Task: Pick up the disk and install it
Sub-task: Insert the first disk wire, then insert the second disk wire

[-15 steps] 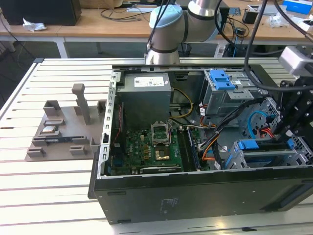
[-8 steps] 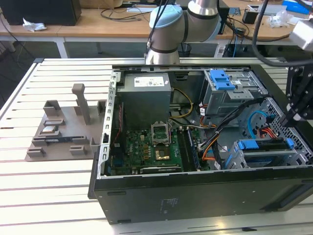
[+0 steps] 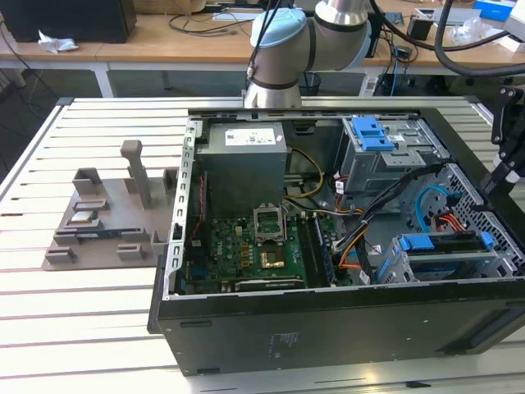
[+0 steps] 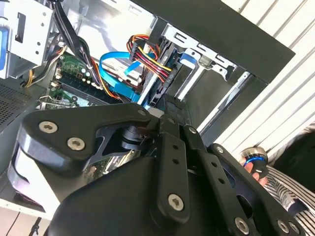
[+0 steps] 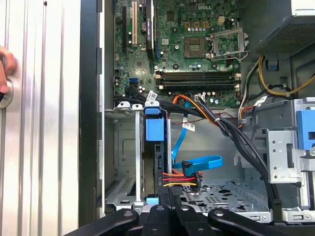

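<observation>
So, in the exterior view the disk (image 3: 443,244) sits in the drive cage (image 3: 392,267) at the case's (image 3: 328,324) 4 o'clock. The tool (image 3: 495,182) is at its 1 o'clock, and I can't tell its grip. I'd guess the disk is dense, rigid and shock-sensitive, so hold the blue rails.

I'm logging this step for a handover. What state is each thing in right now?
computer case: lying on its side, panel off, open.
disk: standing on edge inside the drive cage slot.
processor socket: empty, load plate flipped open.
tool: at the disk's outer end, over the cage.
</observation>
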Motion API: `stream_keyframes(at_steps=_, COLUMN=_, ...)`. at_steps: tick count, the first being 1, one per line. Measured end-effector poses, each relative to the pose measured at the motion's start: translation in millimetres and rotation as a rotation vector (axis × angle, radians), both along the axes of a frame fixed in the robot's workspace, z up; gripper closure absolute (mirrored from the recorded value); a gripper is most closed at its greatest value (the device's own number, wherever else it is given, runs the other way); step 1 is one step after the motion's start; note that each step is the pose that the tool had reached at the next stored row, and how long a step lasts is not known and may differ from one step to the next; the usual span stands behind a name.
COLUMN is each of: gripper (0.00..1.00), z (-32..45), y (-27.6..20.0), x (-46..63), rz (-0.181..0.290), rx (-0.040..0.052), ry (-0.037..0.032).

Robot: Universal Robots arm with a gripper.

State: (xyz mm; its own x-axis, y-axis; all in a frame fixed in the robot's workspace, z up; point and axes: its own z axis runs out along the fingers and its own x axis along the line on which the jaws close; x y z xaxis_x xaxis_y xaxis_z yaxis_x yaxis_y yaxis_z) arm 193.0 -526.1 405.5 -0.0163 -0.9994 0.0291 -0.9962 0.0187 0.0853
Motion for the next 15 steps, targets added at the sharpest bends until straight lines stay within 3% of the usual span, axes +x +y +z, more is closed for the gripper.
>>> stream_keyframes(at_steps=13, gripper=0.89, z=0.5, y=0.0, x=0.0, rz=0.000, rx=-0.0001, ry=0.0000)
stream_keyframes(at_steps=14, gripper=0.76, z=0.6, y=0.0, x=0.0, rz=0.000, rx=-0.0002, ry=0.0000)
stream_keyframes(at_steps=15, gripper=0.71, z=0.5, y=-0.1, x=0.0, rz=0.000, rx=-0.0001, ry=0.0000)
